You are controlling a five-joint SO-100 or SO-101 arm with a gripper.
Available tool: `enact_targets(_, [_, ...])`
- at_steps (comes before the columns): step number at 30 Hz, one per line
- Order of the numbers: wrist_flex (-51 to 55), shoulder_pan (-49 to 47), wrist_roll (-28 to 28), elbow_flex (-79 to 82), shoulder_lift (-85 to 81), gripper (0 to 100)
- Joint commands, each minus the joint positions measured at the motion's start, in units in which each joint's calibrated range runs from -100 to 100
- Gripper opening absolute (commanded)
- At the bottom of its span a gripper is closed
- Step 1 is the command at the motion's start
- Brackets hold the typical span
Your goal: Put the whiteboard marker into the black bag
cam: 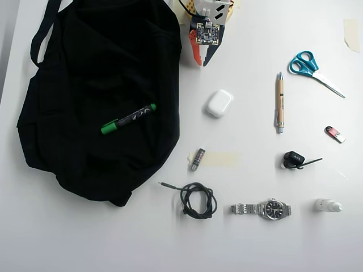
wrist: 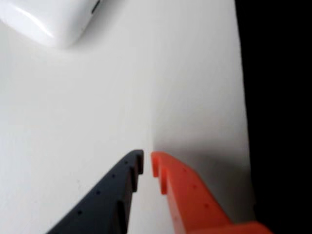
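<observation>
1. Marker (cam: 129,118): lies on top of the black bag (cam: 74,68), tilted, green cap toward the lower left in the overhead view.
2. Bag: spread flat over the left part of the white table (cam: 85,238); its strap (cam: 42,31) loops at the upper left.
3. Gripper (cam: 203,61): at the top of the overhead view, just right of the bag, one finger orange (wrist: 187,192), one dark (wrist: 109,195). In the wrist view the tips stand nearly together with a thin gap, holding nothing, above bare table.
4. White case (cam: 219,103): below the gripper; its edge shows at the wrist view's upper left (wrist: 48,19).
5. Right half: tan pen (cam: 279,102), scissors (cam: 312,69), small red item (cam: 334,134), black earpiece (cam: 295,160).
6. Lower row: coiled cable (cam: 197,200), wristwatch (cam: 266,209), small white bottle (cam: 329,205).
7. Centre: small dark cylinder (cam: 197,159) beside a strip of tape (cam: 221,159).
8. Surface: plain, white, evenly lit; another tape strip (cam: 351,34) at the upper right.
</observation>
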Motion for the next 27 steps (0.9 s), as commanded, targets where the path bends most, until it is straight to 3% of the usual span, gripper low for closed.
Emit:
enact_targets(1, [0.0, -0.2, 0.2, 1.2, -0.3, 2])
enact_targets(27, [0.1, -0.2, 0.6, 1.1, -0.7, 2])
